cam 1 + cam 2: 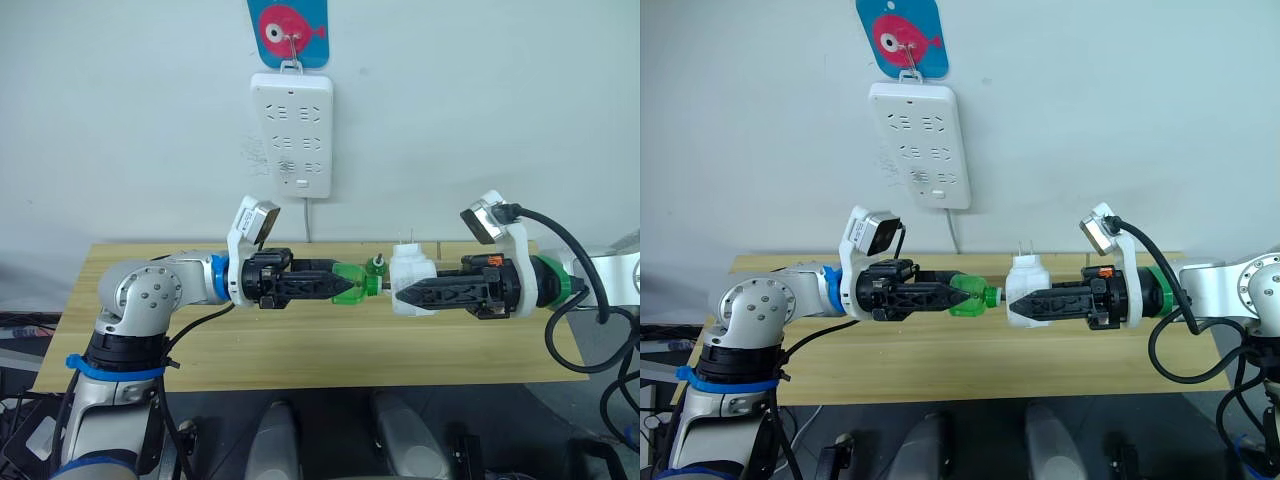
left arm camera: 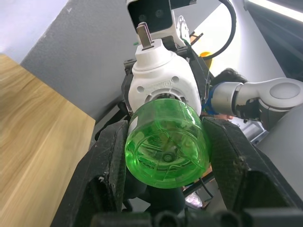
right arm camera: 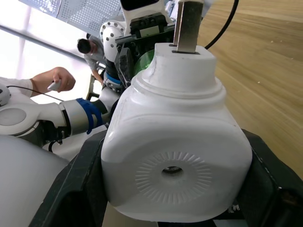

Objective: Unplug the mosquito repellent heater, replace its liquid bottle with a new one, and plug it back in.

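My left gripper (image 1: 335, 283) clamps the green bottle (image 1: 352, 281), neck toward the heater (image 1: 411, 275) clamped in my right gripper (image 1: 405, 295), seemingly not seated.

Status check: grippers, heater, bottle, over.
Left gripper shut on green bottle. Right gripper shut on heater, unplugged, prongs up. Bottle neck at heater, above table. Nothing between.

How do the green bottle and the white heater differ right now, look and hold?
The green bottle is translucent and round; the mosquito repellent heater is opaque white and blocky, with two metal prongs pointing up. The left gripper clamps the bottle; the right gripper clamps the heater. The bottle looks smaller than the heater. Shared: both are held in the air above the wooden table, lined up, bottle neck toward the heater.
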Controlling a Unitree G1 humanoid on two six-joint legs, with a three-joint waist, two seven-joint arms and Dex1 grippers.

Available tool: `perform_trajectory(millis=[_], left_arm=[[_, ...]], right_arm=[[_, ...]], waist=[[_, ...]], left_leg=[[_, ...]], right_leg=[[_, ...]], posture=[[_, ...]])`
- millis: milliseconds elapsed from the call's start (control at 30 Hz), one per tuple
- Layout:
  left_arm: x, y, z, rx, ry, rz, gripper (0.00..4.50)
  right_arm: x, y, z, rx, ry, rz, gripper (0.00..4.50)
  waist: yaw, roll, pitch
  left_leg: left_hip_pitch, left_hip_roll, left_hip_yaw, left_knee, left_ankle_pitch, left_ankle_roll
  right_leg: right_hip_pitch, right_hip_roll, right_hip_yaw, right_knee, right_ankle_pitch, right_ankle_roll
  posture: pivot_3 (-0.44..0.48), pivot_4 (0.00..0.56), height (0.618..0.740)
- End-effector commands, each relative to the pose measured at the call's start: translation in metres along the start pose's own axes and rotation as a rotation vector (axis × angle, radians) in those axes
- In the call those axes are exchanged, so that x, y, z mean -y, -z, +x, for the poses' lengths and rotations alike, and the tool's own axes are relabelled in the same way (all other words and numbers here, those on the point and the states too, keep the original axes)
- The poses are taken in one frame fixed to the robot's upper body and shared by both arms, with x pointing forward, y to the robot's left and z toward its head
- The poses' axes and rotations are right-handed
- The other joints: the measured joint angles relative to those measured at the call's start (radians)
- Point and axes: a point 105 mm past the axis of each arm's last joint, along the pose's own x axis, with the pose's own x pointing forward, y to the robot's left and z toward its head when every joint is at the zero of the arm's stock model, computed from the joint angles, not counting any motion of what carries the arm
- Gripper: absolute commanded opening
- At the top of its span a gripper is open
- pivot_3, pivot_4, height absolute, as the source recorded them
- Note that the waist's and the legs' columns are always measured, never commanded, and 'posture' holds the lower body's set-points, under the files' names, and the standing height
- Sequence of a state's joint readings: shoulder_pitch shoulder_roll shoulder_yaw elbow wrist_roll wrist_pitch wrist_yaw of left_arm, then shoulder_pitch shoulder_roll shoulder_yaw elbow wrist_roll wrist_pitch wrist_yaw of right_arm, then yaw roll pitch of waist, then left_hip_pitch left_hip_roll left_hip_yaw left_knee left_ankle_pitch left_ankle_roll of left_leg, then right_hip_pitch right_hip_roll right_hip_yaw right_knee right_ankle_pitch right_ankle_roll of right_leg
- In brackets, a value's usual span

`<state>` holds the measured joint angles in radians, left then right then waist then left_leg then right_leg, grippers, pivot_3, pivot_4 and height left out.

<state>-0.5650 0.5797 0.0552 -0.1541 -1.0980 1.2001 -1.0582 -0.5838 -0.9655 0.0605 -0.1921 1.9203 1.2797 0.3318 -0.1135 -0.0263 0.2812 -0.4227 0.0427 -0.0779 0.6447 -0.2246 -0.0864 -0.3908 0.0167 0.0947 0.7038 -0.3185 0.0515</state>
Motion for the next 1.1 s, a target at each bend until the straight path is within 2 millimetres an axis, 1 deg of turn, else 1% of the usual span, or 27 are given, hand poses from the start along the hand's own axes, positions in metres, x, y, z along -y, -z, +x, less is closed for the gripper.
perform_trajectory(millis=[33,167,400,533,733,833,1100], left_arm=[[0.015,-0.004,0.007,0.005,0.083,0.028,2.25],[0.016,-0.002,0.008,0.003,0.084,0.027,2.25],[0.013,-0.003,0.011,0.01,0.071,0.039,2.25],[0.017,0.001,0.013,-0.01,0.097,0.036,2.25],[0.02,0.001,0.015,-0.012,0.116,0.04,2.25],[0.017,0.0,0.016,-0.002,0.099,0.052,2.25],[0.009,0.005,0.018,-0.014,0.057,0.085,2.25]], right_arm=[[-0.009,-0.003,0.002,0.009,-0.035,-0.01,3.07],[-0.006,-0.004,0.0,0.021,-0.033,0.006,3.07],[-0.011,0.0,0.003,-0.001,-0.077,0.006,3.07],[-0.008,-0.001,0.004,0.009,-0.068,0.013,3.07],[-0.008,0.001,0.005,0.005,-0.076,0.02,3.07],[-0.01,0.002,0.006,-0.001,-0.09,0.018,3.07],[-0.014,0.0,0.007,0.002,-0.118,0.006,3.07]], waist=[[0.0,0.0,0.0],[0.0,0.0,0.0],[0.0,0.0,0.0],[0.0,0.0,0.0],[0.0,0.0,0.0],[0.0,0.0,0.0],[0.001,0.0,0.0]], left_leg=[[0.0,0.0,0.0,0.0,0.0,0.0],[0.0,0.0,0.0,0.0,0.0,0.0],[-0.001,0.0,0.0,0.0,0.0,0.0],[-0.001,0.0,0.0,0.0,0.0,0.0],[-0.001,0.0,0.0,-0.001,0.0,0.0],[-0.002,0.0,0.0,-0.001,0.0,0.0],[-0.002,0.0,0.0,-0.001,0.0,0.0]], right_leg=[[0.0,0.0,0.0,0.0,0.0,0.0],[0.0,0.0,0.0,-0.001,0.0,0.0],[0.0,0.0,0.0,-0.001,0.0,0.0],[0.0,0.0,0.0,-0.002,0.0,0.0],[0.0,0.0,0.0,-0.003,0.0,0.0],[0.0,0.0,-0.001,-0.003,0.0,0.0],[0.0,0.0,-0.001,-0.004,0.0,0.0]], posture=[[-0.178,0.249,0.729],[-0.18,0.249,0.729],[-0.179,0.247,0.729],[-0.178,0.245,0.729],[-0.178,0.241,0.729],[-0.177,0.24,0.729],[-0.178,0.24,0.729]])
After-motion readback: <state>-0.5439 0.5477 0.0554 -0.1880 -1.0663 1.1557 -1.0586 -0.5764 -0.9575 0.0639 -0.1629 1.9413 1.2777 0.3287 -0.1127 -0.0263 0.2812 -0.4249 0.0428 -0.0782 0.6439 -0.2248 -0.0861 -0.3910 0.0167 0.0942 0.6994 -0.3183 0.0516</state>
